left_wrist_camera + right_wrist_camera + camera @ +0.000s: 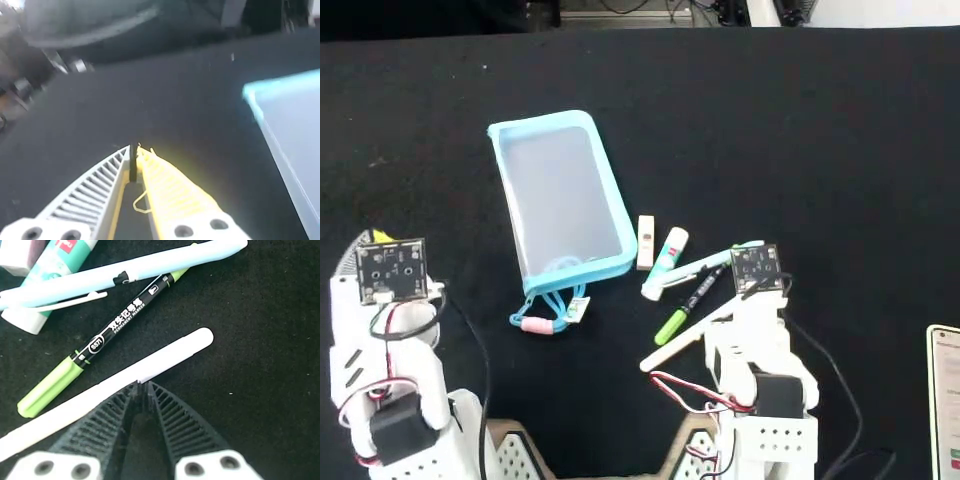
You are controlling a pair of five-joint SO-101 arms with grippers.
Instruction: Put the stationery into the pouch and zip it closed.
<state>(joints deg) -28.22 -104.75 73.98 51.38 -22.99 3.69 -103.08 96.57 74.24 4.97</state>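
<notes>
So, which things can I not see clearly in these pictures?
Pouch: high view, zip too small to judge open or closed; left wrist view, blurred and cut by the edge.
White pen: right wrist view, the right tool covers part, the edge cuts its end.
Marker: right wrist view, the blue pen covers part.
Phone: high view, cut by the edge.

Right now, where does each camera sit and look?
High view: above the black table, looking down on a light blue pouch, left arm, right arm.
Left wrist view: on that arm, looking past its white and yellow gripper toward the pouch.
Right wrist view: on that arm, looking down past its black gripper at a white pen.
Shared: high and left wrist both see the pouch.
</notes>
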